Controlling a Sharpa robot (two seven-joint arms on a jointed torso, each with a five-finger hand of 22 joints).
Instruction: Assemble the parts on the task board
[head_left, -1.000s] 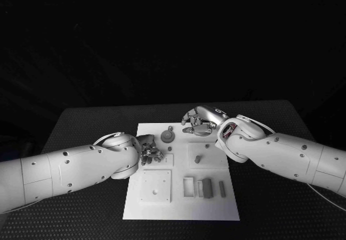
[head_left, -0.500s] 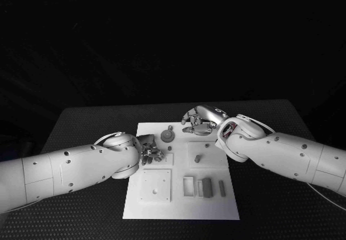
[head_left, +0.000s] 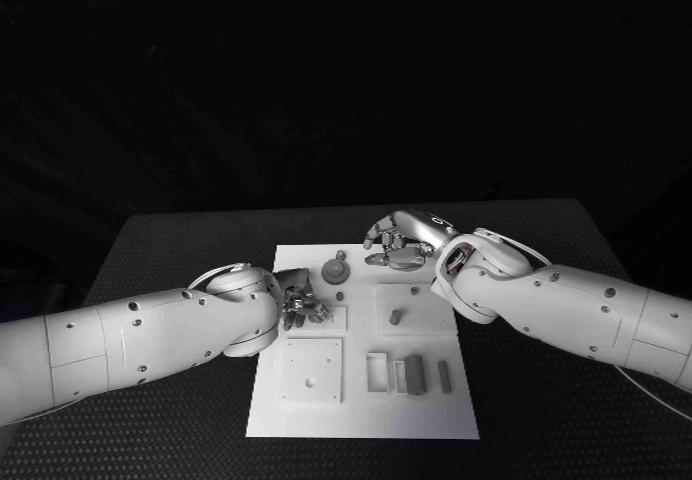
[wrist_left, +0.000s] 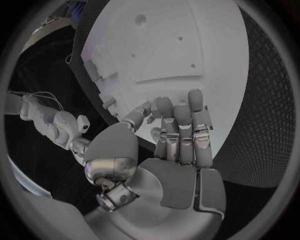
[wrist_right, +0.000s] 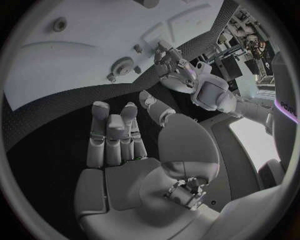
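My left hand hovers palm-down over the task board, fingers partly curled, empty. My right hand likewise, released.

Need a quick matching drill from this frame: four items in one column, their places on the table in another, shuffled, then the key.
Items
1. left hand
2. right hand
3. round part
4. upright bars

Places (head view)
A. far edge of the task board
B. board's near right area
C. board's left edge, midway along
D. far part of the board, between the two hands

Pairs: 1-C, 2-A, 3-D, 4-B
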